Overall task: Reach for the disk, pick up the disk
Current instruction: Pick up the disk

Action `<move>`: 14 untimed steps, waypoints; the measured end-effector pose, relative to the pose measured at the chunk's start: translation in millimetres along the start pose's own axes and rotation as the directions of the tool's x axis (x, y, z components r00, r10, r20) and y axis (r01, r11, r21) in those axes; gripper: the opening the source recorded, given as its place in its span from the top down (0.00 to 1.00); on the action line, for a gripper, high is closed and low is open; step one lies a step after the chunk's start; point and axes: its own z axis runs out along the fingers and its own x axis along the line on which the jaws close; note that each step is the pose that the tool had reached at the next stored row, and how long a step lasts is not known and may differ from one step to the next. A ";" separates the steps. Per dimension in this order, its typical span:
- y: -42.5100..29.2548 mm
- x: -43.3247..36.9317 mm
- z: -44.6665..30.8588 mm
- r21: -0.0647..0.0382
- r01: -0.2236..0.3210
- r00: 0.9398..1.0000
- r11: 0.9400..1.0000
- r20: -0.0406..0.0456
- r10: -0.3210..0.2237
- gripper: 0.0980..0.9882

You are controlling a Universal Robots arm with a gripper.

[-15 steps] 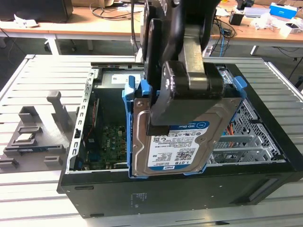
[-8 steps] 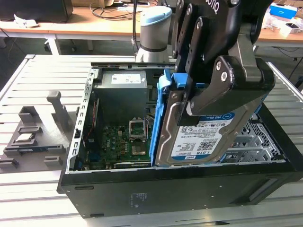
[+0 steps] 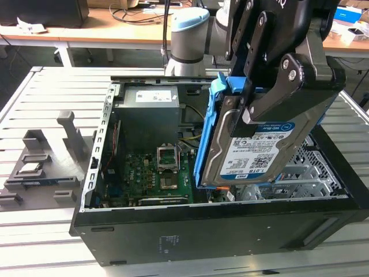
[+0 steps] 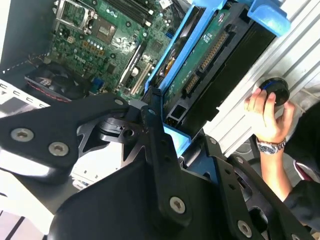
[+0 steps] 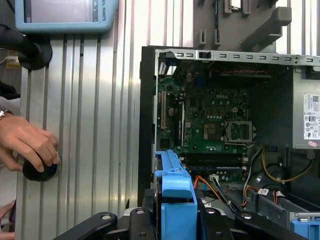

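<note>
While the disk point(image 3: 253, 151) is pinched by its blue side rails in the gripper point(image 3: 262, 98) and held tilted above the open computer case point(image 3: 219, 222), the pick-up step appears done; a straight lowering is called for, the case walls lying close below, a person's hand point(image 4: 267, 112) resting beside the case.

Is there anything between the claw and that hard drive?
Yes, its blue rails: in the exterior view the gripper is clamped on the blue rails of the disk, held tilted above the open computer case.

silver-grey disk point(image 3: 253, 153) with blue rails, black hand point(image 3: 271, 95), green motherboard point(image 3: 147, 173)
</note>
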 end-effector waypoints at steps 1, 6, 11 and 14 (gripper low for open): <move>-1.7 -1.1 0.0 0.000 0.000 1.000 1.000 0.001 0.000 0.70; -13.9 -5.9 -0.1 0.000 0.000 1.000 1.000 0.002 0.000 0.70; -25.5 -6.0 4.7 -0.001 0.000 1.000 1.000 0.001 0.000 0.70; -39.9 -8.0 7.2 -0.002 0.000 1.000 1.000 0.001 0.000 0.70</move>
